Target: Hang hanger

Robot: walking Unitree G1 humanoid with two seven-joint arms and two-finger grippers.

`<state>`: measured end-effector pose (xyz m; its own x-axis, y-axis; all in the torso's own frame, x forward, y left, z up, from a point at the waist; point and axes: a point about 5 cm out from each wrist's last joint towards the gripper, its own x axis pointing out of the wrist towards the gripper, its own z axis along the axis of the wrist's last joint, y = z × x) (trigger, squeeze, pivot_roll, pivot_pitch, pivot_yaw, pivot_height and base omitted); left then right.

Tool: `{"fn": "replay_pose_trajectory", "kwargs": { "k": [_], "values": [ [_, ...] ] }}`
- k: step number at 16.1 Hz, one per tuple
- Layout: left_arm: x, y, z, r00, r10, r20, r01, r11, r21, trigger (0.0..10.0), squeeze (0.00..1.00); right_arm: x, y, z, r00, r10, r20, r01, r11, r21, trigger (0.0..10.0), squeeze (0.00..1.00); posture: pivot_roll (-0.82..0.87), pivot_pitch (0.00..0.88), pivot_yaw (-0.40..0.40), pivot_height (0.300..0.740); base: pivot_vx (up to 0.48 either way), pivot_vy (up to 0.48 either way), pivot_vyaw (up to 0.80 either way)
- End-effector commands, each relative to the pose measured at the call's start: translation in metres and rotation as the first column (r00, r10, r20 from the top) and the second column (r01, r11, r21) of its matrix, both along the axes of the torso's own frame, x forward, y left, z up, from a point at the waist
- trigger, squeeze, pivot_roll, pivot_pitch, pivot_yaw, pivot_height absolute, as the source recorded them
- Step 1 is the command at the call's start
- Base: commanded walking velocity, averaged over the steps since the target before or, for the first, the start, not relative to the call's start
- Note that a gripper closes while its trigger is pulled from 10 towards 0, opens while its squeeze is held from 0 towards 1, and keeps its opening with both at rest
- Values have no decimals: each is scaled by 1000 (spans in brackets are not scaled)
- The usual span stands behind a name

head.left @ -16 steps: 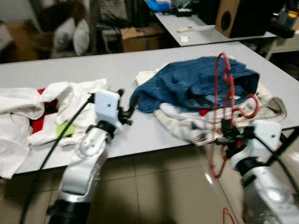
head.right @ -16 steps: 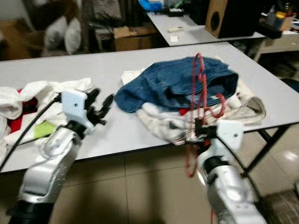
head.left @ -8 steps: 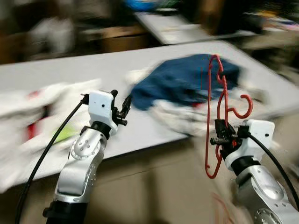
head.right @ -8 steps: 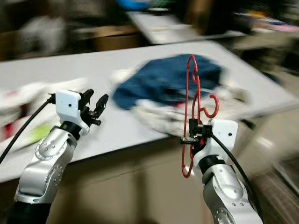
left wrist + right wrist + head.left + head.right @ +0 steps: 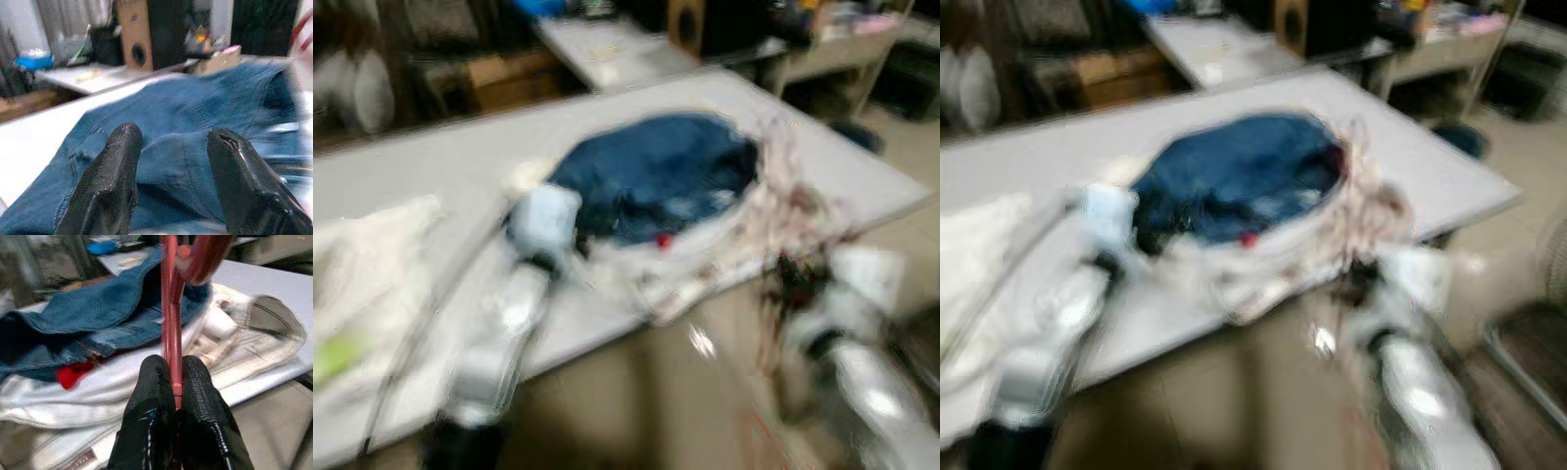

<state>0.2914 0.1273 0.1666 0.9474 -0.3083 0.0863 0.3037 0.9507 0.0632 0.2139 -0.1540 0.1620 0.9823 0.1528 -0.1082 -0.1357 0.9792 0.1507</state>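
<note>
The right gripper (image 5: 173, 382) is pinching the thin red hanger (image 5: 170, 323) between its two black fingers (image 5: 151, 396), which are pressed tight against the wire from both sides. The hanger is rising out of the grip toward its curved hook, standing in front of the heap of clothes. In the head views, which are heavily blurred, this gripper is sitting at the near right, just off the near edge of the table (image 5: 431, 166), and the hanger is showing there only as a faint reddish streak.

The left gripper (image 5: 173, 147) is holding nothing; its fingers (image 5: 120, 161) are spread wide apart with a clear gap between them, and it is pointing at the blue denim garment (image 5: 195, 112). In the head views the left arm (image 5: 524, 284) is reaching over the near part of the table, just to the left of the denim.

The denim is lying on top of pale, whitish clothes (image 5: 244, 338), with a small red piece of cloth (image 5: 73, 374) peeking out beneath it. More white cloth (image 5: 372, 255) is lying at the left of the table.

The table is pale grey and long. Beyond it a second table (image 5: 607, 59) is standing, with a brown speaker box (image 5: 132, 34) at the far right. The floor (image 5: 636, 392) below is a dull beige.
</note>
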Motion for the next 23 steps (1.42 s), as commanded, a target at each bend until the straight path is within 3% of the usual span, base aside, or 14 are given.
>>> {"fn": "replay_pose_trajectory", "kwargs": {
  "k": [1, 4, 5, 6, 7, 9, 12, 14, 15, 19, 20, 21, 22, 23],
  "values": [
    [1, -9, 8, 1000, -12, 28, 13, 1000, -9, 10000, 0, -4, -5, 1, 1000, 21, -2, -21, 1000, -13, 10000, 0, -44, 43, 32, 740, 356, 0, 0],
    [0, -4, 14, 1000, -4, 27, 7, 996, -85, 10000, 0, -7, -1, 5, 994, 109, 15, -109, 994, 12, 10000, 0, -37, 52, 32, 740, 106, 0, 0],
    [-2, -1, 17, 999, -45, 23, 48, 991, -124, 10000, 1000, -10, 0, 8, 985, 170, 28, -172, 984, 53, 10000, 0, -31, 55, 31, 740, 0, 0, 0],
    [-3, 0, 18, 998, -62, 22, 65, 988, -137, 10000, 1000, -11, 0, 9, 981, 191, 31, -193, 979, 69, 10000, 0, -31, 55, 31, 740, 0, 0, 0],
    [-3, 5, 21, 997, -76, 27, 78, 993, -86, 10000, 1000, -17, -1, 10, 958, 287, 27, -288, 952, 104, 10000, 0, -25, 61, 34, 740, 0, 0, 0],
    [-1, 8, 23, 996, -86, 23, 87, 996, -38, 10000, 1000, -21, -5, 9, 940, 341, 16, -340, 933, 119, 10000, 0, -22, 63, 34, 740, 0, 0, 0],
    [6, 4, 16, 984, -172, -37, 175, 975, 135, 10000, 1000, -19, -12, 9, 918, 396, -9, -387, 903, 187, 10000, 0, -13, 61, 35, 740, 0, 0, 0],
    [13, 3, 13, 976, -196, -92, 210, 962, 175, 10000, 1000, -19, -16, 9, 898, 439, -27, -421, 877, 232, 10000, 0, -11, 60, 37, 740, 0, 0, 0],
    [21, 4, 9, 976, -161, -146, 189, 961, 200, 10000, 1000, -19, -20, 8, 884, 465, -50, -443, 867, 229, 10000, 0, -12, 60, 40, 740, 0, 0, 0],
    [31, 12, 9, 982, -62, -180, 116, 945, 306, 10000, 1000, -25, -24, 6, 850, 517, -105, -487, 845, 220, 10000, 0, -17, 55, 45, 740, 0, 0, 0],
    [29, 11, 9, 979, -75, -192, 133, 941, 311, 10000, 941, -26, -24, 6, 848, 518, -114, -487, 845, 221, 10000, 0, -16, 55, 46, 740, 0, 0, 0],
    [28, 11, 8, 974, -76, -212, 142, 937, 320, 10000, 412, -26, -25, 5, 846, 518, -126, -484, 846, 222, 10000, 0, -16, 55, 46, 740, 0, 0, 0],
    [27, 11, 8, 972, -81, -222, 152, 934, 323, 10000, 0, -26, -27, 4, 847, 513, -135, -479, 849, 221, 10000, 0, -15, 54, 44, 740, 0, 0, 0],
    [26, 13, 11, 970, -58, -238, 140, 929, 344, 10000, 0, -24, -31, 5, 854, 500, -144, -463, 856, 229, 10000, 0, -15, 55, 45, 740, 0, 0, 0]
  ]
}}
